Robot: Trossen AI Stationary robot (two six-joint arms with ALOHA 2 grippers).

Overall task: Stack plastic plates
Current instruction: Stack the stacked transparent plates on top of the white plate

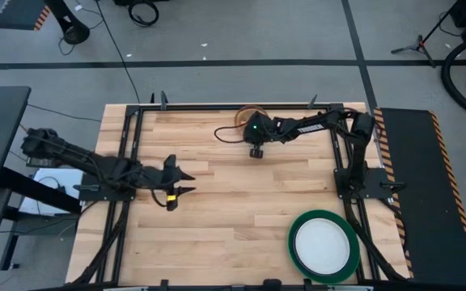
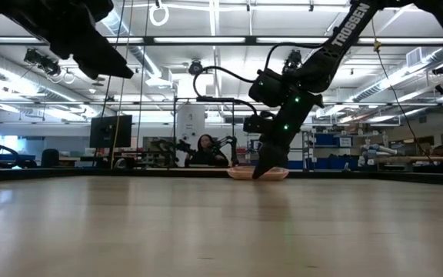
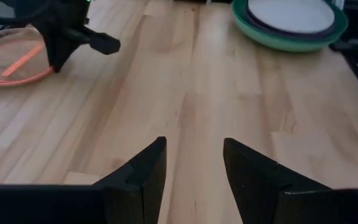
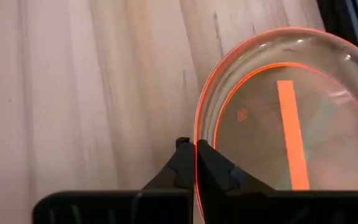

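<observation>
At the table's twelve o'clock edge, the right gripper pinches the rim of one translucent pink plate, largely hidden beneath the arm from above. The left gripper hovers at nine o'clock, fingers spread, empty. One stack, white plate on dark green, sits at five o'clock.

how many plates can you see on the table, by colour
green plate: 1
purple plate: 1
white plate: 1
translucent pink plate: 1
total: 4
</observation>
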